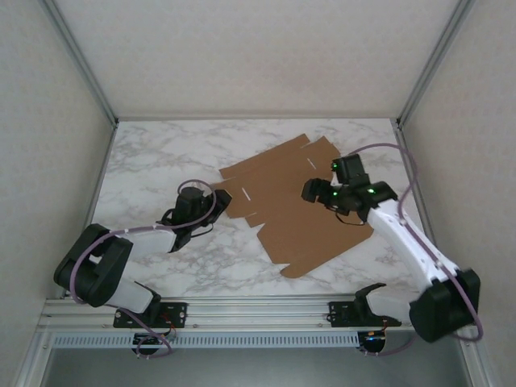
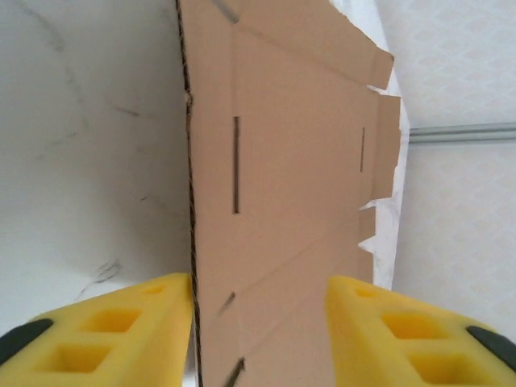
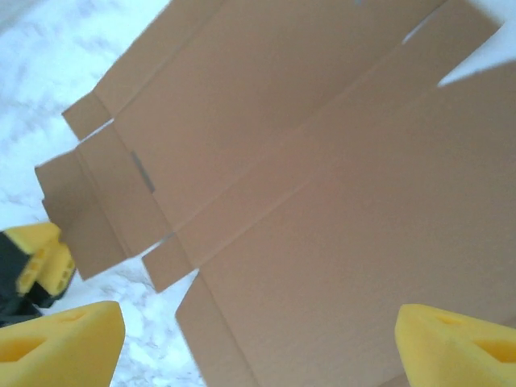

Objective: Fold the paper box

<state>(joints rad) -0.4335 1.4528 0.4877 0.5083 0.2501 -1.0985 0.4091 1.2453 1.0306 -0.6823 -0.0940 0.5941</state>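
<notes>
We've got the marble worktop (image 1: 161,153), with the paper box (image 1: 290,210) spread unfolded center-right. Our right hand (image 3: 258,322) hovers over it, fingers wide apart. Our left hand (image 2: 258,290) is spread around its left edge.

The paper box (image 1: 294,210) is matt brown cardboard, smooth-faced, with a rough cut edge. The counter (image 1: 153,153) is smooth, white with grey marble veining. Pads (image 2: 113,334) of the left gripper (image 2: 258,322) are yellow and slotted. At six o'clock, a brushed metal rail (image 1: 258,310).
</notes>
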